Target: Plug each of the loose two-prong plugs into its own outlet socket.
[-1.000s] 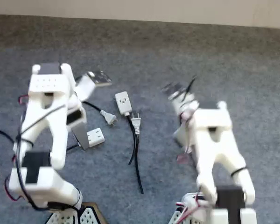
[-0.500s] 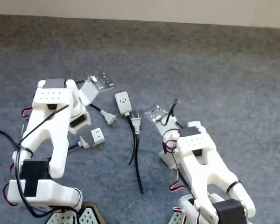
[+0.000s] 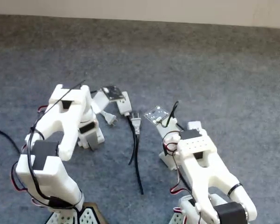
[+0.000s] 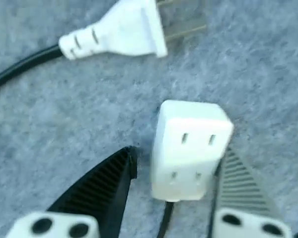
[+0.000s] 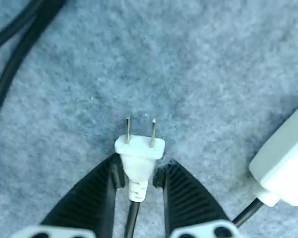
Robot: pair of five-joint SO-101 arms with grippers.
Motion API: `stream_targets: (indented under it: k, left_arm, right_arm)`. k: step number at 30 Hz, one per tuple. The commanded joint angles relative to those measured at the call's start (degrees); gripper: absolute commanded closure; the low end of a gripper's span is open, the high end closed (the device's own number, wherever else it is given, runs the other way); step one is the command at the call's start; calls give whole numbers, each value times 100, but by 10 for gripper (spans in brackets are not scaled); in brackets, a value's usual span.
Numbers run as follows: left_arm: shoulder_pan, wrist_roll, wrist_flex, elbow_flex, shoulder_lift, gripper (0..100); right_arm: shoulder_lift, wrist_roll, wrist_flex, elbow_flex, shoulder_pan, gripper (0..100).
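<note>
On the grey desk (image 3: 224, 70) no pair is mated yet: the right claw (image 5: 139, 171) pinches the right-hand plug (image 5: 139, 151), the left claw (image 4: 181, 158) is spread around the left socket (image 4: 188, 144).

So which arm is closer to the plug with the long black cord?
The right gripper. Its jaws hug the plug on both sides; the left gripper is farther off, around an outlet socket.

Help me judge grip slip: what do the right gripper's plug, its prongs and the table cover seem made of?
The plug: smooth white moulded plastic, faintly glossy. The prongs: thin bare metal, probably, by their dull sheen. The table cover: grey felt or short carpet, by its fuzzy fibres.
</note>
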State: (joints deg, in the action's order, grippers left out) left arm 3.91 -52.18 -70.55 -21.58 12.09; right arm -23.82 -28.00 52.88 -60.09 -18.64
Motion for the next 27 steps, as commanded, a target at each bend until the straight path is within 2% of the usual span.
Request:
stream_targets:
  k: [1, 6, 14, 19, 21, 25, 27]
  left_arm:
    - [-505, 105, -9, 22, -31, 917]
    - [-1200, 466, -536, 84, -57, 995]
    - [-2536, 791, -826, -716, -1103, 996]
    - [-2993, 1081, -703, -1534, -1719, 992]
    - [-2993, 1222, -536, -1727, -1877, 949]
    - [-2985, 1275, -501, -1965, -2105, 761]
    - [-2976, 1275, -501, -2000, -2167, 700]
  right_arm:
    - [-48, 62, -110, -4, 66, 993]
    - [-48, 62, -110, -4, 66, 993]
    - [-40, 70, -110, -13, 66, 993]
    - [-40, 53, -110, -84, 40, 993]
    - [-40, 53, -110, -92, 40, 993]
    - [-40, 79, -110, -84, 75, 993]
    - [-101, 88, -92, -84, 207, 993]
